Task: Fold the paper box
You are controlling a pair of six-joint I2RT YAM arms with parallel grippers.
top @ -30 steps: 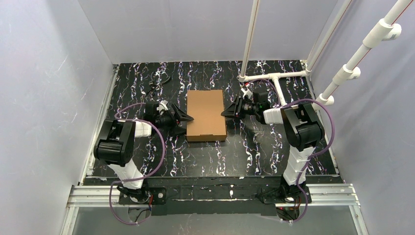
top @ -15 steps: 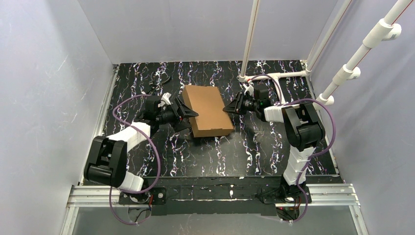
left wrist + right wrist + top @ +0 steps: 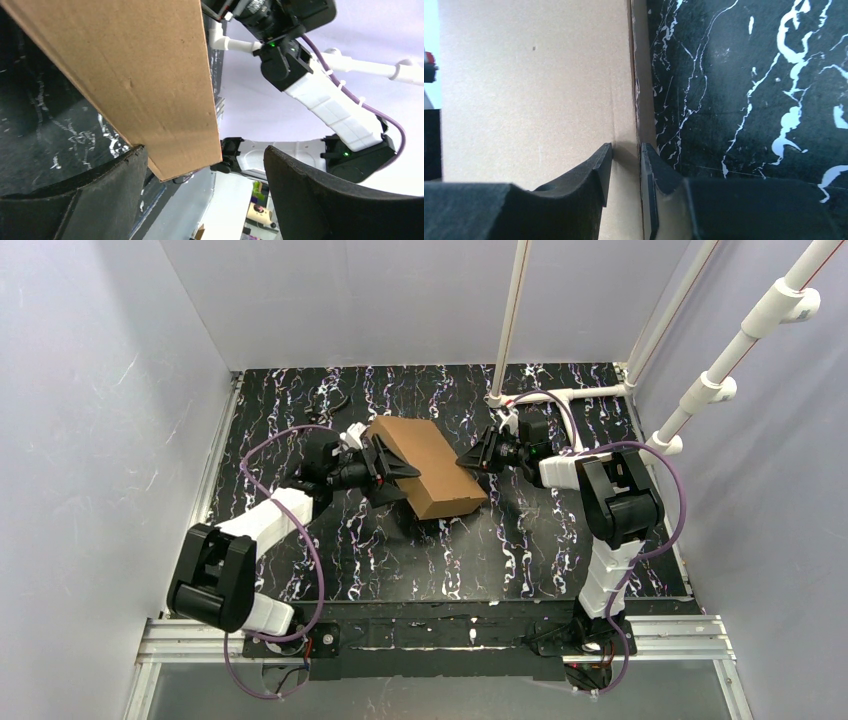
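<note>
At the middle of the table point(image 3: 450, 560) the paper box point(image 3: 430, 462) tilts, long axis slanting far-left to near-right, the right gripper point(image 3: 464, 462) pinching its right edge narrowly while the left gripper point(image 3: 400, 480), jaws wide, straddles the opposite edge unclamped.

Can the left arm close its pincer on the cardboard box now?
Probably yes. The left pincer is wide open and an edge of the cardboard box seems to sit between its fingers. The right pincer holds the opposite edge, out of the way.
</note>
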